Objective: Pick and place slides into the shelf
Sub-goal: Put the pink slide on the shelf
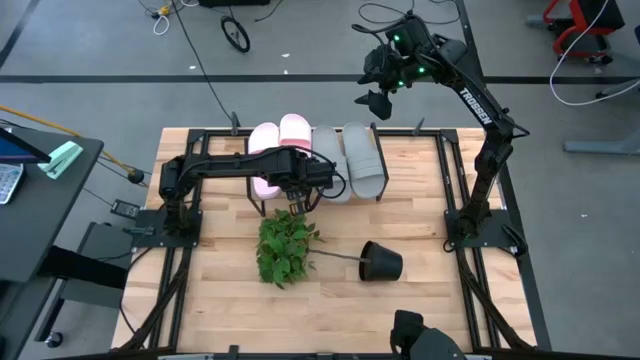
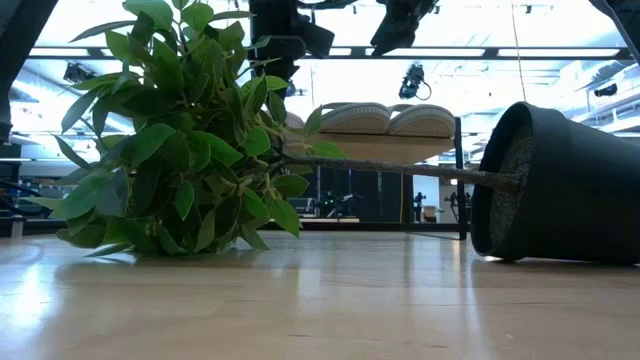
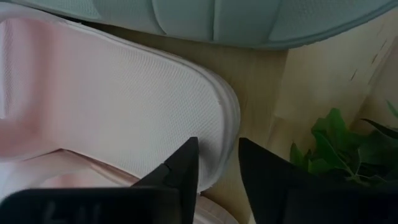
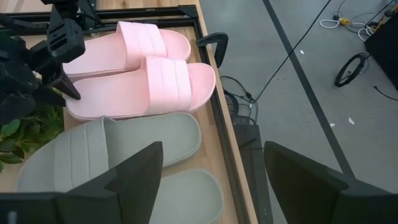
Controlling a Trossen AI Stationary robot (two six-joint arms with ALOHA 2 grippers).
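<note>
Two pale pink slides point(image 1: 296, 128) point(image 4: 155, 84) and two grey slides point(image 1: 362, 155) point(image 4: 112, 149) lie side by side, soles down, on the shelf point(image 2: 400, 150) at the table's far middle. My left gripper point(image 1: 295, 197) point(image 3: 217, 177) points steeply down at the near end of the pink slide point(image 3: 124, 99) next to the grey ones. It is open, one finger over the footbed and one outside the rim. My right gripper point(image 1: 375, 100) point(image 4: 211, 174) hangs open high beyond the shelf's far right, holding nothing. My left gripper straddles the pink slide's end rim point(image 3: 221, 143) from above. A strip of wood shows between the outer finger point(image 3: 267, 180) and the rim. I cannot tell whether the inner finger point(image 3: 183, 168) touches the footbed. The slide lies flat on the shelf board.
A leafy plant point(image 1: 285, 245) lies tipped over on the table just near of the left gripper, its black pot point(image 1: 382, 262) on its side to the right. A black frame point(image 1: 455, 180) runs along the table's edges. Bare wood shows at the near left and right.
</note>
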